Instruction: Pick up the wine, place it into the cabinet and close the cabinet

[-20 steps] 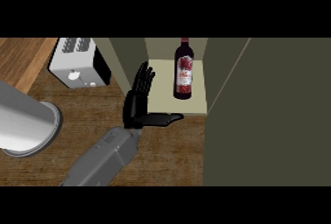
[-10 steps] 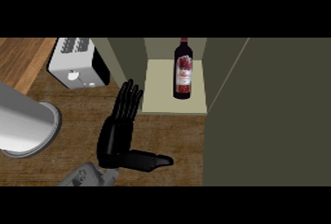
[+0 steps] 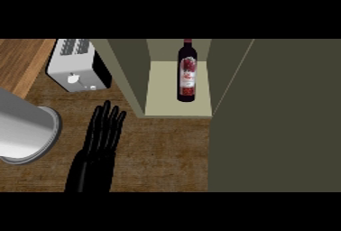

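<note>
Wine (image 3: pixel 188 72) parked in cabinet (image 3: pixel 177 110); glass judged heavy, slippery, fragile, best gripped mid-body. Hand (image 3: pixel 100 140) fingers straight, nothing held.

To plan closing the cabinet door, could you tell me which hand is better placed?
Probably the right, as the open door is on that side: the black left hand, fingers straight, lies over the wooden counter beside the olive cabinet holding the dark red-labelled wine bottle. The right hand is out of view.

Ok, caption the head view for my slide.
Wine bottle standing in the open cabinet; one open hand low over the counter beside a toaster.
</note>
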`<state>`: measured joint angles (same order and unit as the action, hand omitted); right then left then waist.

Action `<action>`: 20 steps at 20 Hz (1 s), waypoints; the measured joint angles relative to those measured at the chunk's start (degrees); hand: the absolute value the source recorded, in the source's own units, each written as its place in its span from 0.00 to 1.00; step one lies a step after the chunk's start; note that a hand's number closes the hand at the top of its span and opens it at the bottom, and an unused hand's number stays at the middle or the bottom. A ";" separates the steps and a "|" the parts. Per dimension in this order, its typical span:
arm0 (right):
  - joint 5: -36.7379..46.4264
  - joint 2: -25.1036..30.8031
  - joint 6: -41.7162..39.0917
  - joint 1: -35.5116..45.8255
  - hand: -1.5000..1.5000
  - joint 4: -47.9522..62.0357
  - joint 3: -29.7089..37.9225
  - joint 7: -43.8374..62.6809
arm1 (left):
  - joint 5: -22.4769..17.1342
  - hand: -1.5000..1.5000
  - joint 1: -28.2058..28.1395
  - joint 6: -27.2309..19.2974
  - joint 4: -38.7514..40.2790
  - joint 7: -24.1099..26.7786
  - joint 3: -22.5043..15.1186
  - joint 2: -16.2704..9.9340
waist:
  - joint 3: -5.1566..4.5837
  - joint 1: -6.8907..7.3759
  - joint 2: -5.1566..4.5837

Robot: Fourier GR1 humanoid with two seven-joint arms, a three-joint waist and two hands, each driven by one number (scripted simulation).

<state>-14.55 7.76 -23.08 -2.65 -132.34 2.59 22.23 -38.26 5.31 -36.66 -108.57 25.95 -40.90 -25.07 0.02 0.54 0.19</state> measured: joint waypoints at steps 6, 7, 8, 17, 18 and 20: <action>-2.02 3.58 -7.07 -2.71 1.00 -2.06 -4.87 1.52 | 1.45 0.00 -9.32 -0.88 -7.70 1.80 1.80 -4.87 | -0.01 0.20 0.04; -2.48 3.70 -7.59 -3.60 1.00 -2.70 -5.86 2.05 | 1.26 0.00 -10.92 -0.53 -8.63 2.29 2.84 -5.80 | -0.02 0.18 0.03; -3.10 3.69 -7.80 -4.54 1.00 -3.12 -6.92 2.79 | 0.93 0.00 -12.54 -0.10 -9.63 2.63 3.98 -6.92 | -0.04 0.18 0.02; -4.15 0.76 -4.80 -6.81 1.00 -4.18 -20.29 9.14 | -3.50 0.00 -28.72 6.98 -18.37 7.72 13.77 -14.11 | -0.08 0.47 0.11; -4.05 0.15 -4.09 -6.47 1.00 -4.25 -21.90 9.80 | -4.10 0.00 -30.57 8.37 -18.33 8.65 15.09 -14.56 | -0.09 0.49 0.13; -2.72 -1.54 -2.37 -6.06 1.00 -4.32 -25.84 10.75 | -5.49 0.00 -34.26 11.35 -19.19 10.11 17.85 -15.93 | -0.12 0.57 0.22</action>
<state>-17.27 6.22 -25.45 -8.70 -136.66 -23.25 32.99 -43.75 -28.95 -25.30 -127.76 36.07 -23.04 -41.01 -0.11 1.11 0.41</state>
